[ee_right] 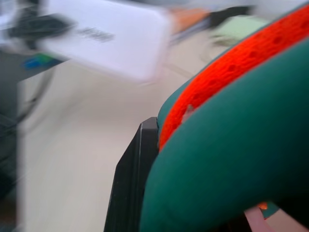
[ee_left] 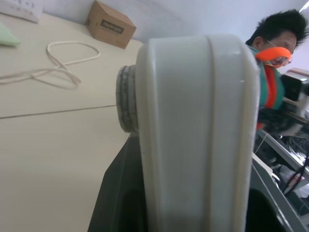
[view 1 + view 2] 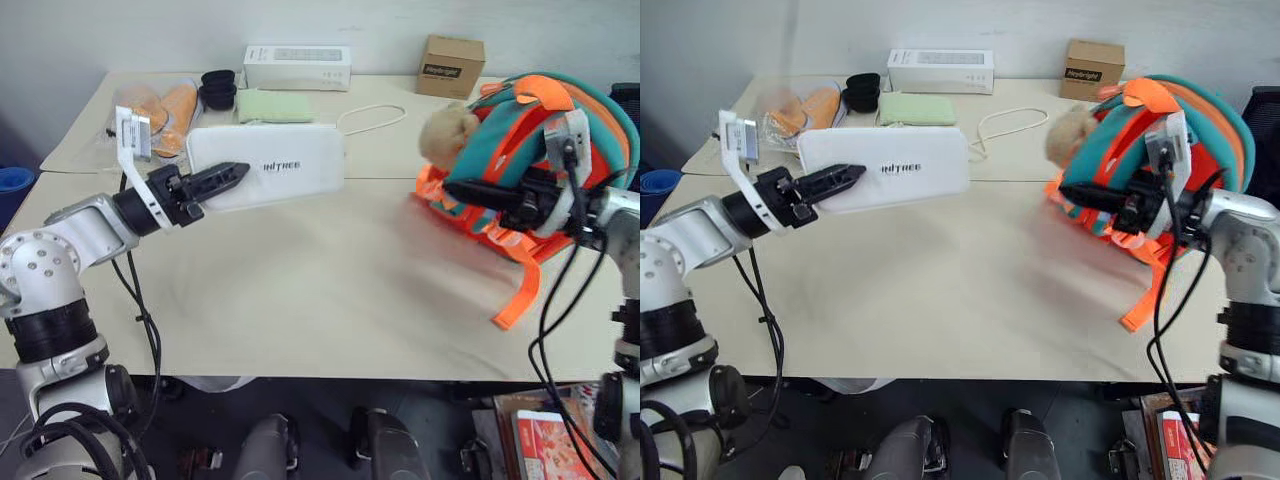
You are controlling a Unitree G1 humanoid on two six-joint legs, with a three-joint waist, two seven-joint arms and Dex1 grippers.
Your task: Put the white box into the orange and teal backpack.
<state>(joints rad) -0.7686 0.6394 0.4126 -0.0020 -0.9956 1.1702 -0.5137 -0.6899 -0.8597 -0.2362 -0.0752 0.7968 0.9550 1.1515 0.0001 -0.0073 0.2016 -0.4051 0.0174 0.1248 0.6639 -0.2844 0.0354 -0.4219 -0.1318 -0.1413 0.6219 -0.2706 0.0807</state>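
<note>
The left hand (image 3: pixel 225 180) is clamped on one end of the flat white rectangular box (image 3: pixel 285 165) with rounded corners and dark lettering, its two black fingers pinching the case and holding it clear above the beige tabletop (image 3: pixel 300 290); the box juts out from the hand toward the middle of the tabletop, roughly level, and in the left wrist view its white edge (image 2: pixel 193 135) rises between the fingers; the right hand (image 3: pixel 470 192) is pressed into the small orange backpack with teal trim (image 3: pixel 530 140), its dark fingers close together on a teal and orange padded band, which the right wrist view shows lying right against one black finger (image 1: pixel 133 179); the backpack stands at the right side of the tabletop with a tan plush toy (image 3: pixel 450 130) on the side facing the box and orange straps (image 3: pixel 520 290) trailing toward the near edge; box and backpack are well apart, and whether the backpack is open or holds anything I cannot tell; at the far edge of the tabletop lie a long white carton with grey print (image 3: pixel 297 67), a brown cardboard cube (image 3: pixel 450 66), a black bowl-like thing (image 3: pixel 218 88), a pale green flat pouch (image 3: pixel 275 106), a loop of white cord (image 3: pixel 372 117) and clear bags with orange contents (image 3: pixel 160 110); a person (image 2: pixel 277 36) shows beyond the backpack in the left wrist view
</note>
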